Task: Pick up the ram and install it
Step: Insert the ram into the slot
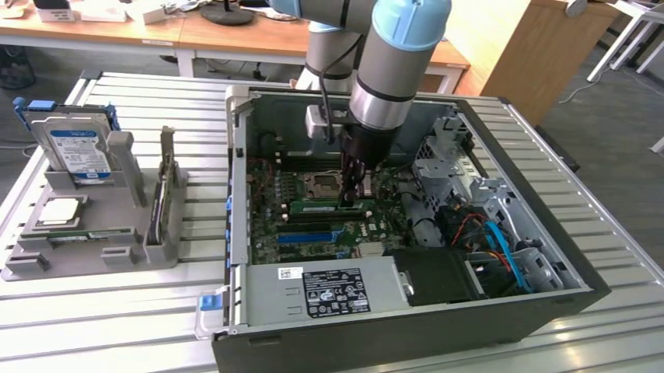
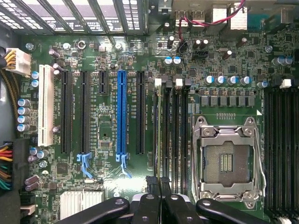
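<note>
The arm's (image 1: 400, 70) grey and pale-blue tube reaches down into the open computer case (image 1: 394, 350) and hides part of the board behind it. In the exterior view the gripper (image 1: 356, 200) is a dark shape against dark parts, so its tips are hard to separate from what lies below.

The ram (image 1: 323, 207), a thin green stick, stands on edge along the memory slots just in front of the CPU socket (image 1: 325, 185). The gripper comes down at the end of the stick nearer the exterior view's right. Its chips and sticker are too small to make out.

In the wrist view the gripper (image 2: 161, 185) shows as glossy black, rounded links cut off by the frame edge. Its two fingers (image 2: 152, 193) are clenched together over the near end of the black memory slots (image 2: 175, 135). Whether they pinch the stick or only press on it cannot be told, as the stick itself is not distinguishable there.

The motherboard (image 2: 224, 65) is matte green and crowded with small silver-topped capacitors. It carries a blue plastic slot (image 2: 122, 116), a white one (image 2: 46, 105), a finned metal heatsink (image 2: 79, 204) and the steel-framed socket (image 2: 226, 158).

Outside the case, a grey moulded tray (image 1: 93, 260) on the slatted metal table (image 1: 104, 326) holds an upright hard drive (image 1: 78, 151).
</note>
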{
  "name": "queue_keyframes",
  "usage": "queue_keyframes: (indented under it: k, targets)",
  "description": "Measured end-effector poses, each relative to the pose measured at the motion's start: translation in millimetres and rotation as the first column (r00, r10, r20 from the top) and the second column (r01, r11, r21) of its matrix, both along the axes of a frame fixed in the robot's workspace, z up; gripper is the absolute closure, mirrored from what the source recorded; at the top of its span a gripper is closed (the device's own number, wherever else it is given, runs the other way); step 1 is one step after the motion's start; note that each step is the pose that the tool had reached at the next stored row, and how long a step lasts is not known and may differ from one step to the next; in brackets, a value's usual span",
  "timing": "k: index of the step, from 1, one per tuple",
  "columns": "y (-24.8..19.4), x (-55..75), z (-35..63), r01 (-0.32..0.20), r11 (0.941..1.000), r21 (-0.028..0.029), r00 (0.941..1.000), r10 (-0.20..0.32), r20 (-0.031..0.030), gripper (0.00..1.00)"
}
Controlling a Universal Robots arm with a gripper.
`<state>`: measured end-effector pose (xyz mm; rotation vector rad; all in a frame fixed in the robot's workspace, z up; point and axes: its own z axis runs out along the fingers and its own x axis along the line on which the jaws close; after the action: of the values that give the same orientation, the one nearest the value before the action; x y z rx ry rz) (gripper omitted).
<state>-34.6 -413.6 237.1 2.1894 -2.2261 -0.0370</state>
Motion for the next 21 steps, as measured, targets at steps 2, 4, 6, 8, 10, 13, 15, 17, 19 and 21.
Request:
queue_keyframes:
  k: [2,4,6,8,10,13,15,17,19,21]
  targets:
    - [0.0,0.0,-0.1,0.0,1.0,-0.0002,1.0,0.0,-0.0001,0.88]
    - [0.0,0.0,-0.1,0.0,1.0,-0.0002,1.0,0.0,-0.0001,0.88]
    - [0.0,0.0,-0.3,0.0,1.0,-0.0003,1.0,0.0,-0.0002,0.88]
    - [0.0,0.0,-1.0,0.0,1.0,0.0,1.0,0.0,0.0,0.88]
    - [0.0,0.0,-1.0,0.0,1.0,-0.0002,1.0,0.0,-0.0001,0.88]
    - [0.0,0.0,-1.2,0.0,1.0,-0.0002,1.0,0.0,-0.0002,0.88]
    - [0.0,0.0,-2.1,0.0,1.0,-0.0001,1.0,0.0,-0.0001,0.88]
    - [0.0,0.0,-2.1,0.0,1.0,-0.0003,1.0,0.0,-0.0004,0.88]
    - [0.0,0.0,-2.1,0.0,1.0,-0.0003,1.0,0.0,-0.0004,0.88]
    - [0.0,0.0,-2.6,0.0,1.0,0.0,1.0,0.0,-0.0003,0.88]
